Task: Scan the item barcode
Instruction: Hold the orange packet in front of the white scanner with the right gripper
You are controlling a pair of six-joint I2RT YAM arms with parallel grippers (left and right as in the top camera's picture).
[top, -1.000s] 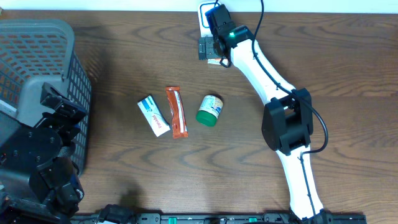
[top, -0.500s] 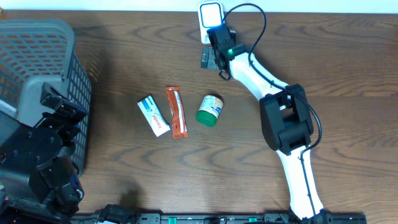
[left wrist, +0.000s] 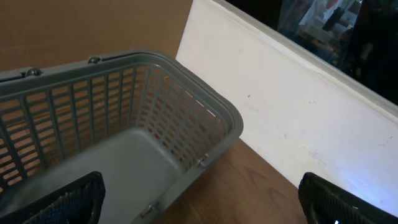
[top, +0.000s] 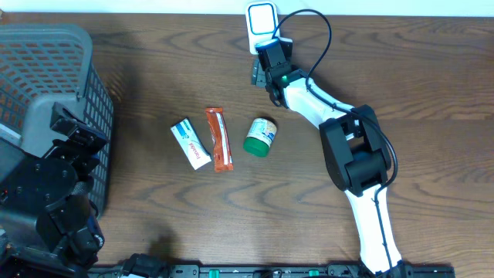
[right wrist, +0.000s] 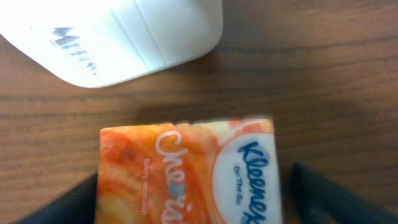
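Observation:
An orange and white Kleenex tissue pack [right wrist: 186,174] lies flat on the wooden table just in front of the white scanner [right wrist: 118,37]. My right gripper [right wrist: 193,205] straddles the pack. Its left finger [right wrist: 68,202] is against the pack's edge, and its right finger [right wrist: 336,193] stands a small gap off, so the jaws are open around it. From overhead, the right gripper [top: 264,71] covers the pack below the scanner [top: 261,17]. My left gripper [left wrist: 199,211] hangs open and empty beside the basket [left wrist: 155,93].
A grey mesh basket [top: 46,69] fills the left side, with the left arm [top: 54,193] by it. Mid-table lie a blue and white box [top: 190,144], an orange wrapper bar [top: 219,139] and a green-lidded jar [top: 260,137]. A cable loops above the right arm.
The right wrist has turned and settled over the tissue pack by the scanner, and its jaws have narrowed around it. The left arm has not moved.

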